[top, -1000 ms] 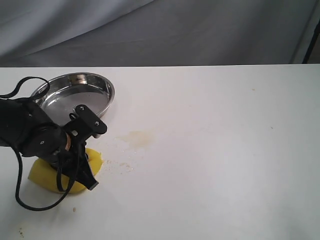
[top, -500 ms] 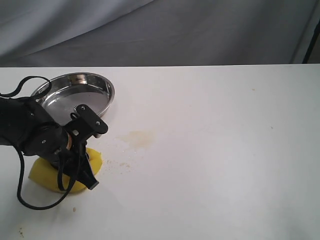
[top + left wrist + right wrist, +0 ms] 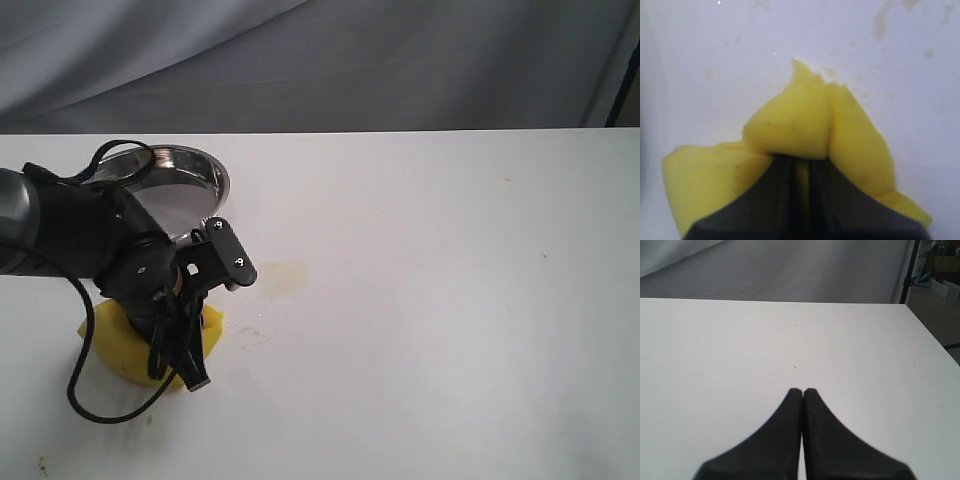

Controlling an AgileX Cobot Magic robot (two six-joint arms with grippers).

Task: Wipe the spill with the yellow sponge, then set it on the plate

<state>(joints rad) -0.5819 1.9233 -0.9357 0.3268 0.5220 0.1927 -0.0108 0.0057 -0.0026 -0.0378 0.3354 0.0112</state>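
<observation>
Exterior view: left gripper (image 3: 182, 358) squeezing the yellow sponge (image 3: 118, 345), just slid closer to the spill (image 3: 280, 278) at 2 o'clock. More wiping to do, then the plate (image 3: 207, 172) at 12 o'clock. Right gripper (image 3: 802, 392) pinched shut, empty.

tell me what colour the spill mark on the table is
Faint tan-brown; the spill shows best in the exterior view.

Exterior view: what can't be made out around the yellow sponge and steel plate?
Round shiny steel plate: near-left part hidden by the left arm, exterior view.
Yellow foam sponge: middle covered by the left gripper; underside unseen in both views.
Faint tan spill stain: too pale to tell wet or dry.
Right gripper: outside the exterior view.
</observation>
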